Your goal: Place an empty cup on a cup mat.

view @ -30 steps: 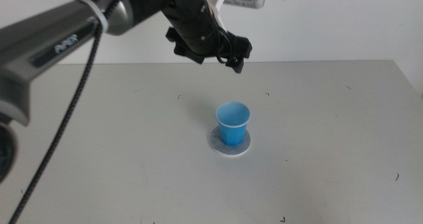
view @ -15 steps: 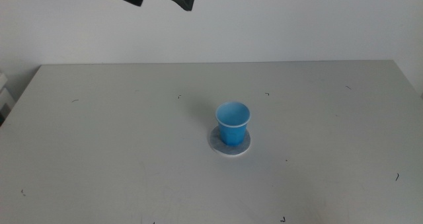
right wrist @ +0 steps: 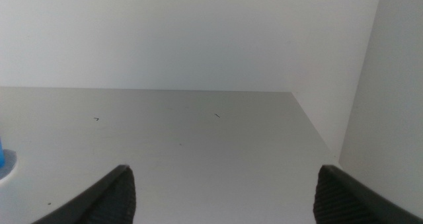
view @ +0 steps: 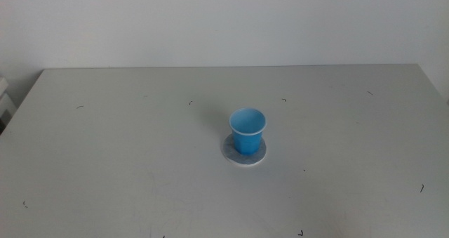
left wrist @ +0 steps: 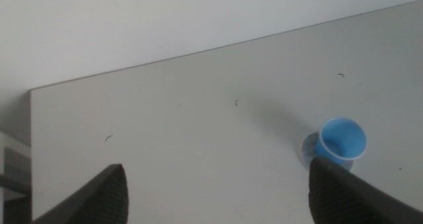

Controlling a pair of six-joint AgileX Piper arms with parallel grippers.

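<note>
The blue cup (view: 247, 130) stands upright and empty on the grey round cup mat (view: 244, 154) near the middle of the table. No arm shows in the middle view. In the left wrist view the cup (left wrist: 341, 141) and a sliver of the mat (left wrist: 308, 148) lie far below and apart from my left gripper (left wrist: 221, 191), whose jaws stand wide apart and empty. My right gripper (right wrist: 225, 191) is open and empty; the cup (right wrist: 2, 154) and the mat (right wrist: 8, 171) show only at that picture's edge.
The grey table (view: 126, 161) carries small dark specks. Its far edge meets a white wall (view: 224, 20). In the right wrist view a white side wall (right wrist: 390, 85) stands beside the table's end.
The left arm, above and behind the cup one second ago, has risen and pulled back out of the middle view. The cup and mat have not moved.
</note>
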